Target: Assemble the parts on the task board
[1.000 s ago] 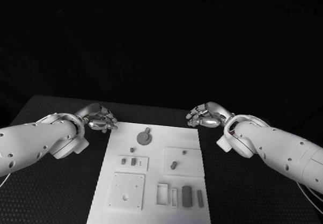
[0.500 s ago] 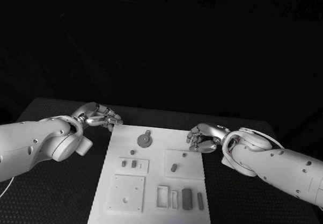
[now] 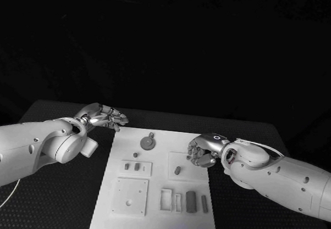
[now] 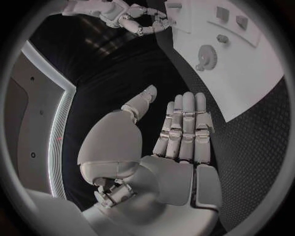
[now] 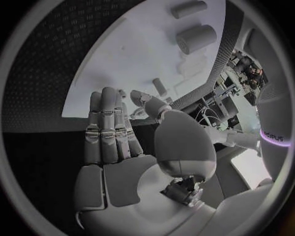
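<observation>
Slots at the near end of the task board [image 3: 154,224] sit empty next to two cylinders lying flat, beside a square plate with a hole. Farther along, two small parts sit in a recessed block, and a peg stands in another square. The right hand [image 3: 203,150] hovers over that square's far edge, fingers curled toward the thumb, holding nothing, probably lining up for a pick. A gear-shaped part [image 3: 146,142] lies beyond. The left hand [image 3: 104,117], empty with fingers extended, waits off the board's far corner above the table [image 3: 54,191]. No legible writing on the parts.
</observation>
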Motion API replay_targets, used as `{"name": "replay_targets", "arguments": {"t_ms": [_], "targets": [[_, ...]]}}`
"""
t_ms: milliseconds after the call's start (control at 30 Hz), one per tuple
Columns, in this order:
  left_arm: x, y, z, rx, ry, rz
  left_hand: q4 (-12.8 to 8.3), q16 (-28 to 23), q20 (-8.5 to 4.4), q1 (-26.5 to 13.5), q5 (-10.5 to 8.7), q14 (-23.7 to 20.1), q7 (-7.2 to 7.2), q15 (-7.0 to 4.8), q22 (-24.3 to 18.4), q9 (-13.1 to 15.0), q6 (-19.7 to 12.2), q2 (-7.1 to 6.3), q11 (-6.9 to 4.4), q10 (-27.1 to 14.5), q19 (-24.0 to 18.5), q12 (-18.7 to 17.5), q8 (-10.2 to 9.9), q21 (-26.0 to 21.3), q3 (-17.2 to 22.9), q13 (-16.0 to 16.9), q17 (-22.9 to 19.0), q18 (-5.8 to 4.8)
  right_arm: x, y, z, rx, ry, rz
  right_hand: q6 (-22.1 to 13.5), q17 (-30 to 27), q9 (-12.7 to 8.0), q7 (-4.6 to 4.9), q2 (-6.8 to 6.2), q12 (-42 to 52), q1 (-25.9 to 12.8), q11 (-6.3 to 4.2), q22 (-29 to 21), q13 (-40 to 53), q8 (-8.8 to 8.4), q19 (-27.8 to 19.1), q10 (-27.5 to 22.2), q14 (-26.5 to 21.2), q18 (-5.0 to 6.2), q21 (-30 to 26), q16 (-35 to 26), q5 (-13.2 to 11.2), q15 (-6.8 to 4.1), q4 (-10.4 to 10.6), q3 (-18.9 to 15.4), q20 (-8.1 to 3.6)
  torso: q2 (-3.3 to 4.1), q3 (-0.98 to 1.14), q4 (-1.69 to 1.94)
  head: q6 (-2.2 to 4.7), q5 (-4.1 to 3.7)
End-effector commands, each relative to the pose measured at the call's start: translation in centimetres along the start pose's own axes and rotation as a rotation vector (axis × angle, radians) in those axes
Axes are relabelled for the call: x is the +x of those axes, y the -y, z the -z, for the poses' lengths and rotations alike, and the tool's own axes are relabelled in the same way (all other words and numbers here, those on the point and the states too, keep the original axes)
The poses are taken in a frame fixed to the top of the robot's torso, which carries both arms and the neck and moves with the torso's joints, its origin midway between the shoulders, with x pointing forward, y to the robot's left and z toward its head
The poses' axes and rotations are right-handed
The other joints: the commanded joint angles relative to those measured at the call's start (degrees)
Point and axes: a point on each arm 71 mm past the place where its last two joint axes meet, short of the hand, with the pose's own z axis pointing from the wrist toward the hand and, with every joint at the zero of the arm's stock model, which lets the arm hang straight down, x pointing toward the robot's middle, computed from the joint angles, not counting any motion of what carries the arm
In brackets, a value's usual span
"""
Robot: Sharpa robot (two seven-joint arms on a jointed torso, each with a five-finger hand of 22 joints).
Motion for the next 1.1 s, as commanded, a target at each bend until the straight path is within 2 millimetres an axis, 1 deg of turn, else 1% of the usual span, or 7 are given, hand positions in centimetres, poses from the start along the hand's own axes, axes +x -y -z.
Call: {"name": "replay_targets", "arguments": {"t_ms": [33,200,500,700,867,1000,1100], "targets": [[0.2,0.3,0.0,0.017,-0.017,0.026,0.1,-0.3,0.06,-0.2,-0.2,-0.2,-0.1,0.33,-0.1,0.1,-0.1,0.32,0.02,-0.4,-0.3,-0.1,0.2,-0.3,-0.3,0.1,0.1,-0.51,0.1,-0.2,-0.2,0.015,0.03,0.077,0.6,0.1,-0.1,-0.02,-0.53,-0.3,0.1,-0.01,0.1,-0.1,0.09,0.5,0.3,0.2,0.78,0.2,0.4,0.0,-0.03,0.1,-0.1,0.05,-0.03,0.0,0.09,-0.12,-0.09],[0.3,0.2,-0.1,0.016,-0.021,0.027,0.0,-0.3,0.07,-0.2,-0.2,-0.1,-0.11,0.33,-0.1,0.1,-0.1,0.4,0.01,-0.4,-0.3,-0.1,0.2,-0.3,-0.4,0.1,0.1,-0.49,0.5,-0.6,-0.6,0.02,0.04,0.096,0.8,0.7,-0.2,-0.11,-0.63,-0.6,0.4,-0.03,0.6,-0.2,0.02,0.9,0.3,0.4,0.78,0.5,1.1,0.0,-0.09,0.0,0.0,-0.16,0.02,0.08,0.1,-0.32,0.13],[0.2,0.2,0.0,0.01,-0.023,0.027,0.0,-0.4,0.09,-0.2,-0.2,-0.1,-0.08,0.34,-0.1,0.1,-0.2,0.5,0.02,-0.4,-0.2,-0.1,0.2,-0.4,-0.5,0.1,0.2,-0.48,0.7,-0.8,-1.0,0.029,0.051,0.106,0.8,1.3,-0.5,-0.06,-0.9,-1.2,0.5,0.07,1.1,-0.4,-0.22,1.2,0.0,0.4,0.78,0.7,1.7,0.0,-0.04,-0.2,0.2,-0.32,0.04,0.05,0.08,-0.54,0.21],[0.2,0.2,0.0,0.006,-0.025,0.027,-0.1,-0.4,0.1,-0.3,-0.2,-0.1,-0.06,0.35,-0.2,0.0,-0.3,0.58,0.03,-0.4,-0.2,-0.2,0.2,-0.4,-0.6,0.1,0.2,-0.46,1.0,-0.9,-1.2,0.028,0.044,0.108,0.8,1.7,-0.7,-0.01,-1.29,-2.3,0.7,0.61,1.4,-0.9,-0.43,0.8,-1.4,-0.3,0.78,0.4,2.0,0.0,0.42,-0.4,0.5,-0.18,-0.03,-0.03,0.06,-0.62,0.11],[0.2,0.1,0.0,0.001,-0.028,0.028,-0.1,-0.4,0.11,-0.3,-0.2,-0.1,-0.04,0.35,-0.2,0.0,-0.3,0.62,0.04,-0.5,-0.2,-0.2,0.2,-0.4,-0.7,0.1,0.3,-0.46,1.5,-1.0,-1.2,0.025,0.024,0.113,0.9,1.9,-0.8,-0.03,-1.43,-3.1,1.0,1.06,1.6,-1.2,-0.5,0.6,-2.6,-0.7,0.78,0.2,2.1,0.0,0.84,-0.7,0.6,-0.08,-0.02,0.04,0.03,-0.76,0.19],[0.2,0.1,0.0,-0.003,-0.029,0.028,-0.1,-0.4,0.11,-0.3,-0.2,-0.1,-0.02,0.35,-0.2,0.0,-0.4,0.64,0.05,-0.5,-0.2,-0.2,0.1,-0.5,-0.7,0.1,0.3,-0.44,1.9,-1.1,-1.3,0.023,0.014,0.118,1.5,2.1,-0.8,-0.24,-1.37,-3.7,1.3,1.49,1.8,-1.4,-0.28,0.3,-3.6,-1.1,0.78,-0.1,2.3,0.0,1.24,-1.1,0.6,0.09,-0.04,0.03,0.02,-0.79,0.1],[0.2,0.0,0.0,-0.005,-0.03,0.028,-0.1,-0.5,0.11,-0.3,-0.2,-0.1,0.0,0.35,-0.2,0.0,-0.4,0.67,0.06,-0.5,-0.1,-0.2,0.1,-0.5,-0.7,0.1,0.3,-0.43,2.2,-1.2,-1.3,0.021,0.011,0.122,2.7,2.3,-0.7,-0.71,-1.21,-3.8,1.6,1.55,2.0,-1.4,0.26,0.1,-3.7,-1.4,0.78,-0.3,2.5,0.0,1.31,-1.3,0.6,0.17,-0.04,0.01,0.03,-0.94,0.1]]}}
